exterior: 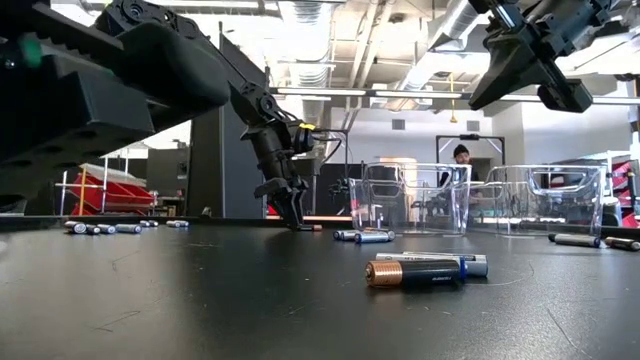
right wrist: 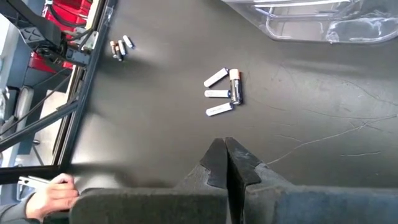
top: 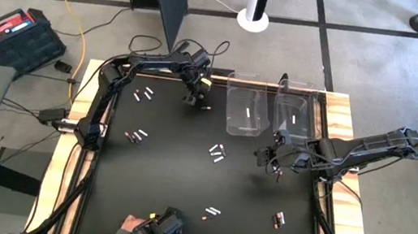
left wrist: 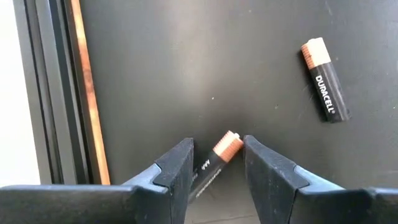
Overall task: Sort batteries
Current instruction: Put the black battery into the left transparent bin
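The black bench [top: 169,169] carries everything, with two clear plastic bins [top: 247,110] side by side at its far edge, just beside the left tool and beyond the right one. The left tool [left wrist: 217,165] is down at the bench surface, its fingers partly apart, straddling a dark copper-capped AAA battery [left wrist: 221,152] that lies between them; whether they press on it cannot be told. A Duracell battery [left wrist: 323,81] lies just ahead of that tool. The right tool [right wrist: 225,163] hangs above the bench, fingers pressed together, holding nothing, with a cluster of batteries [right wrist: 222,93] ahead of it.
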Motion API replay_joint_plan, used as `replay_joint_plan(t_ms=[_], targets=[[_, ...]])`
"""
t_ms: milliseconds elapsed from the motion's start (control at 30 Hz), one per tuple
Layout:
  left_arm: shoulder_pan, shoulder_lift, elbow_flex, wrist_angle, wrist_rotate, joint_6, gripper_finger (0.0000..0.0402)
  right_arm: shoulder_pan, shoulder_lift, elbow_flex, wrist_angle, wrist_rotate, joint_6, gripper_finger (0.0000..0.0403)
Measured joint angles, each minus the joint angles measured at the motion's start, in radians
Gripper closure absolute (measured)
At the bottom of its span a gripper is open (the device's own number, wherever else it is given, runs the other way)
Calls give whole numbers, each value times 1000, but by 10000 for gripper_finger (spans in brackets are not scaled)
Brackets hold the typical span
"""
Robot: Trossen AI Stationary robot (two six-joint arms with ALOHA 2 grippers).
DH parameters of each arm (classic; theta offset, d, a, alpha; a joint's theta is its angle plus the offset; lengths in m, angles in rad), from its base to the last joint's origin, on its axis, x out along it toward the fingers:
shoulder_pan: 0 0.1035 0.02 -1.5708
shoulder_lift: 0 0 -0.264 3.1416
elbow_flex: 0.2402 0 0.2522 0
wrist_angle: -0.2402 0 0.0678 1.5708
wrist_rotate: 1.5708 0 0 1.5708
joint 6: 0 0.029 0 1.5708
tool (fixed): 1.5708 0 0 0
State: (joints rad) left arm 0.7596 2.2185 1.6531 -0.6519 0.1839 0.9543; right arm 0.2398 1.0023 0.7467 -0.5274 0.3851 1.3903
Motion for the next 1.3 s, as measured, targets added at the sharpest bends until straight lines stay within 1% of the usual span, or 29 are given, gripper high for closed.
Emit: replay_joint_plan(t_ms=[367,467,667,800,1033,1300], targets=[[21,-1,1,-19,1,2,269,0,0,0,0,1,-3,394],[21,-1,0,-21,0,3,289,0,0,0,-1,1,-3,394],[21,-2,0,-22,-5,5,343,0,0,0,-1,6,-3,394],[21,-2,0,-22,-5,3,364,0,0,0,-1,7,-3,394],[20,-2,1,-31,-5,-41,363,0,0,0,-1,7,-8,394],[20,-9,0,-47,14,-181,362,1,0,0,-3,7,-15,394]])
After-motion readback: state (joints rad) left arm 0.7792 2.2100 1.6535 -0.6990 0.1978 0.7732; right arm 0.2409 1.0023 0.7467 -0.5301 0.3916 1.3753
